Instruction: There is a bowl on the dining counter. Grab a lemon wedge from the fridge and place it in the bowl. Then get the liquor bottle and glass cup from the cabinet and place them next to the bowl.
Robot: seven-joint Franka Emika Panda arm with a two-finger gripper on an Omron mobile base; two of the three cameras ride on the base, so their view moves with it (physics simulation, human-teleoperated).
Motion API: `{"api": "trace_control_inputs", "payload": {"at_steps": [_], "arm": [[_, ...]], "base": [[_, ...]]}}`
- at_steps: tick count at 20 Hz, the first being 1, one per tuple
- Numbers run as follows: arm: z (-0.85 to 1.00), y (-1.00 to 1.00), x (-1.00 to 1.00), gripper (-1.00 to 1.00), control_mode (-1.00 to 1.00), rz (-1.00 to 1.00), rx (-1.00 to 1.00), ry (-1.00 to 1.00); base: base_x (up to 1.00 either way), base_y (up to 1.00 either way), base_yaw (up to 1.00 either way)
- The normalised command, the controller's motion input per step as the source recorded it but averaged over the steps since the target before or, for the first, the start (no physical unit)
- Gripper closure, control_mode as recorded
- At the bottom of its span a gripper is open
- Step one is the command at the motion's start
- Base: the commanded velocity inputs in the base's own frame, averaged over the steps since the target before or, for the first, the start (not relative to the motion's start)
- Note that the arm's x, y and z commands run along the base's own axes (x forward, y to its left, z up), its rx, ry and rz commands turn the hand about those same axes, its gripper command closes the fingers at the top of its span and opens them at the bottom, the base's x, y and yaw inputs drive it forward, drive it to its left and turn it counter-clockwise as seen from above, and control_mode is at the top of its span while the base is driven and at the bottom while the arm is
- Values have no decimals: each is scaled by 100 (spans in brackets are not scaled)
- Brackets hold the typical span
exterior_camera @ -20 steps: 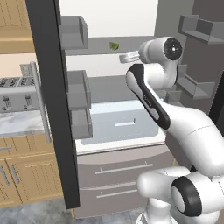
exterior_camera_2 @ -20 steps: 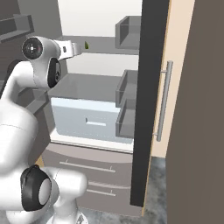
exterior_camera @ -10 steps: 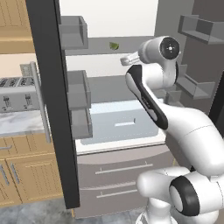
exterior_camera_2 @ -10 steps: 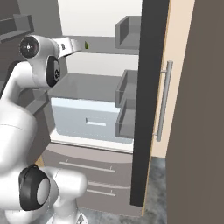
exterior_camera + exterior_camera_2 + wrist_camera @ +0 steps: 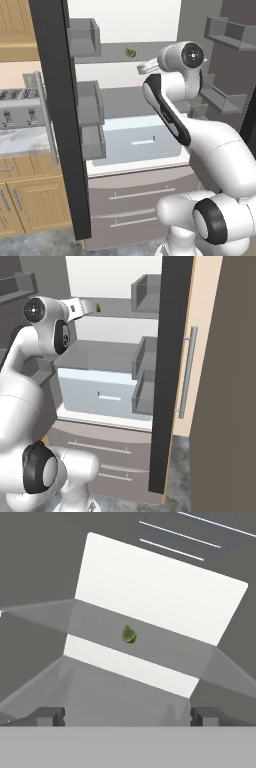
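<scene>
A small green lemon wedge [image 5: 130, 52] [image 5: 98, 307] lies on the upper grey shelf [image 5: 110, 58] of the open fridge. In the hand view the lemon wedge [image 5: 129, 634] sits mid-frame on that shelf, some way ahead. My gripper [image 5: 142, 67] [image 5: 88, 306] is held level at shelf height, still some way short of the wedge and pointing at it. The gripper [image 5: 128, 714] is open, its two fingertips [image 5: 50, 715] far apart with nothing between them. The bowl, liquor bottle and glass cup are out of view.
The dark fridge door [image 5: 60, 125] stands open on the left, carrying grey bins [image 5: 90, 100]. A pale drawer [image 5: 135, 142] fills the lower fridge. More bins [image 5: 230, 32] hang on the right door. A toaster [image 5: 20, 107] sits on the counter above wooden cabinets [image 5: 30, 200].
The arm has crept slightly up and toward the shelf. The jaws have stayed open and the wedge has not moved.
</scene>
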Motion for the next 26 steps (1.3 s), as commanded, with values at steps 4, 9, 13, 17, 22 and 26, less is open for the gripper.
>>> {"api": "trace_control_inputs", "payload": {"at_steps": [4, 9, 13, 17, 22, 26], "arm": [[0, 0, 0, -100, 100, 0, 0, 0], [0, 0, 0, -100, 100, 0, 0, 0], [0, 0, 0, -100, 100, 0, 0, 0], [0, 0, 0, -100, 100, 0, 0, 0], [0, 7, 3, -100, -100, -1, 0, 0], [0, 36, 15, -100, -100, -4, 0, 3]], "base": [[50, 0, 0], [58, 3, 0], [55, 0, 0], [42, 0, 0], [15, 2, -1], [0, 0, 0]]}}
